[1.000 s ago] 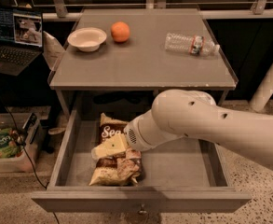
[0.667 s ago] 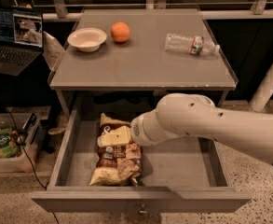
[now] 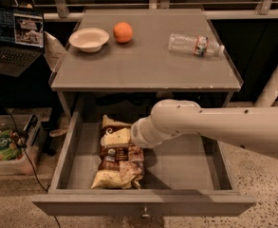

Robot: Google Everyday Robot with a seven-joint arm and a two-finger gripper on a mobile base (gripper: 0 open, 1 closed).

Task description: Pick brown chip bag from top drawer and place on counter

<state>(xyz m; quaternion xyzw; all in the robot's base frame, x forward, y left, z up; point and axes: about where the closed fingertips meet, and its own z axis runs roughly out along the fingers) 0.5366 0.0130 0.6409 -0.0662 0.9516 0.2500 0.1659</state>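
The brown chip bag (image 3: 119, 167) lies flat in the left-middle of the open top drawer (image 3: 186, 167), its pale yellow edge toward the drawer front. The drawer's small metal knob (image 3: 145, 214) shows on its front. My gripper (image 3: 115, 137), at the end of my white arm (image 3: 209, 125) reaching in from the right, is coming down above the bag's upper part and hides its lettering. The counter (image 3: 148, 63) is the grey top above the drawer.
On the counter stand a white bowl (image 3: 88, 38) and an orange (image 3: 123, 32) at the back left, and a plastic bottle (image 3: 195, 45) lies at the back right. A laptop (image 3: 13, 37) and a bin holding a green packet (image 3: 3, 146) are at the left.
My arm has shifted a little to the right and back, and the gripper now covers the bag's upper part and lettering. The bag has stayed in place in the drawer.
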